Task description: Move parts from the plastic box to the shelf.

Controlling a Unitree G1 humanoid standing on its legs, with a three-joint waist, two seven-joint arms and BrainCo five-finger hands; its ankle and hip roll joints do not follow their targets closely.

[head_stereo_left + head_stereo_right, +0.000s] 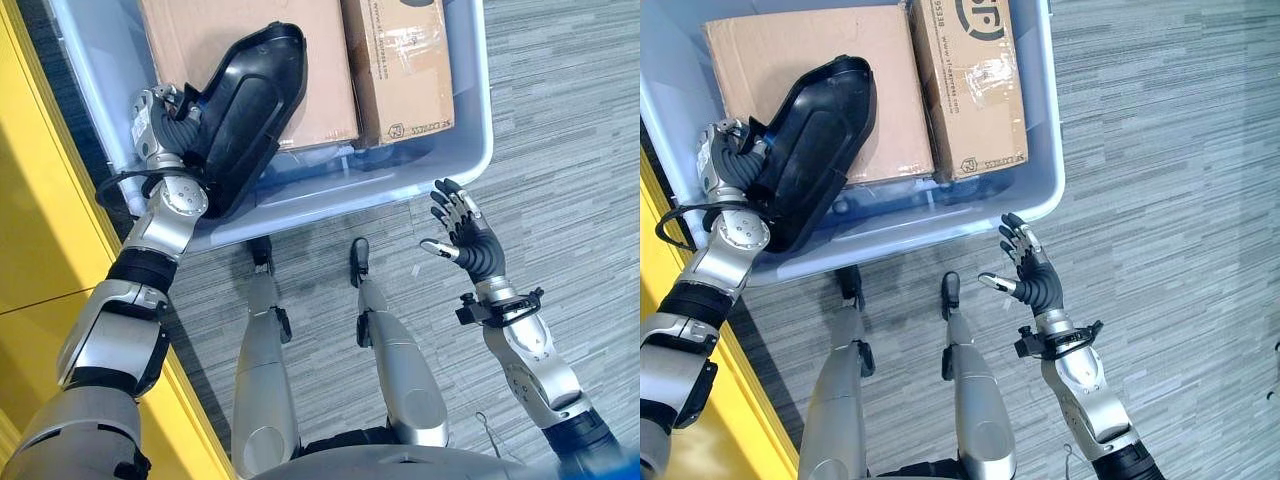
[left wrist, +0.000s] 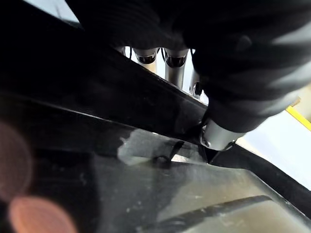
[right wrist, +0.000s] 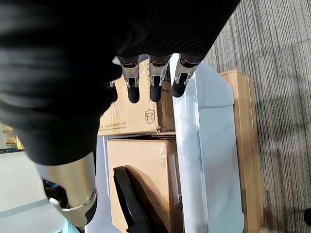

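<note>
Gripping a large black curved plastic part (image 1: 245, 110), left hand (image 1: 168, 125) has yet to lift it out of the pale blue plastic box (image 1: 470, 150), at its near-left corner; right hand (image 1: 465, 235) relaxed, spread, empty beside the box; part could snag the rim or twist loose

- Left hand (image 1: 172, 128): dark ribbed cover, silver wrist joint with round screwed cap.
- Right hand (image 1: 465, 235): silver fingers, dark tips, black clamp at wrist.
</note>
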